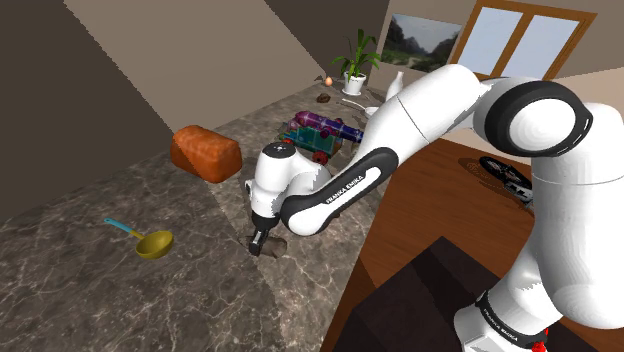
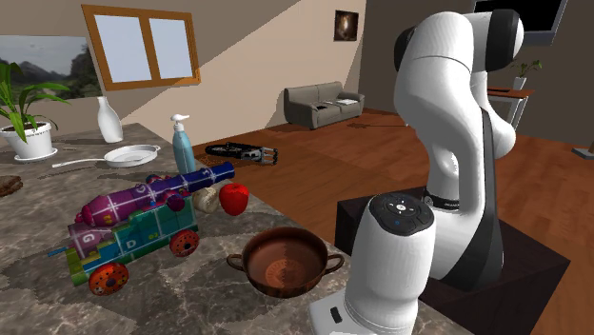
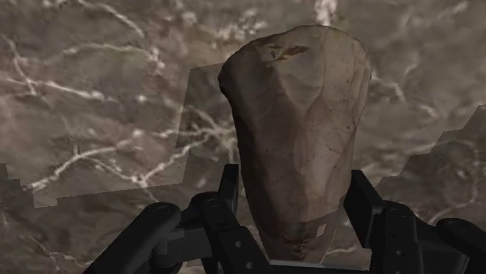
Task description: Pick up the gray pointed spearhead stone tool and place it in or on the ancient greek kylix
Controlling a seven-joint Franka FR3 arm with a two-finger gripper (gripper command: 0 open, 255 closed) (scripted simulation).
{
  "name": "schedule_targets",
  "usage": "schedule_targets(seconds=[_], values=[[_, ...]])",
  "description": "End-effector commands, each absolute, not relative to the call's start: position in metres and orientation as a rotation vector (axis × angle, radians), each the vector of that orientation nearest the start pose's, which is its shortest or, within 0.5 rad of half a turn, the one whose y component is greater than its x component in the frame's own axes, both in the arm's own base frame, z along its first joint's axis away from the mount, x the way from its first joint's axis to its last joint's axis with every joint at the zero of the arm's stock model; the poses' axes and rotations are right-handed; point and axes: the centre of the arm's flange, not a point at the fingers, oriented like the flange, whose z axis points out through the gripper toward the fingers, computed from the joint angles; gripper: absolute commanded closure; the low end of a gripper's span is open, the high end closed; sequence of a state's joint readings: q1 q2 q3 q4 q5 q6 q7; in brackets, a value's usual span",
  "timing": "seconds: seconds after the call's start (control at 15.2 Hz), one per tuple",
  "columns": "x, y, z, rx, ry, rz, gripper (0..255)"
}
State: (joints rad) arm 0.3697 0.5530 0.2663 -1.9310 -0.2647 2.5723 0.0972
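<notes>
The spearhead stone (image 3: 300, 117) is a tan-grey, flaked piece that narrows toward my hand. My gripper (image 3: 294, 204) is shut on its narrow end, with one black finger (image 3: 230, 194) pressed against each side. In the shoulder view the gripper (image 1: 262, 244) is low over the marble counter, near its front edge, with the stone (image 1: 278, 248) showing just beside the fingers. I cannot tell whether the stone is clear of the surface. The kylix (image 2: 286, 263) is a brown bowl with two side handles. It stands upright on the counter next to my arm in the second exterior view.
A colourful toy cannon (image 2: 133, 228), a red apple (image 2: 234, 198), a blue bottle (image 2: 182, 145) and a white dish (image 2: 131, 155) stand behind the kylix. In the shoulder view a brown loaf (image 1: 205, 153) and a yellow ladle (image 1: 152, 243) lie left of the gripper. The counter edge (image 1: 345, 275) drops to wood floor.
</notes>
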Motion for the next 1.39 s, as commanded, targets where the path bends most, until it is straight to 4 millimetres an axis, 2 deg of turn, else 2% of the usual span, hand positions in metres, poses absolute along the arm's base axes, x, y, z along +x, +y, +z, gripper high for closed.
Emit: schedule_targets(seconds=[0.0,0.46,1.32], values=[[0.513,0.374,0.217,-2.919,-1.079,-0.179,255],[0.513,0.374,0.217,-2.919,-1.079,-0.179,255],[0.513,0.374,0.285,-2.919,-1.079,-0.179,255]])
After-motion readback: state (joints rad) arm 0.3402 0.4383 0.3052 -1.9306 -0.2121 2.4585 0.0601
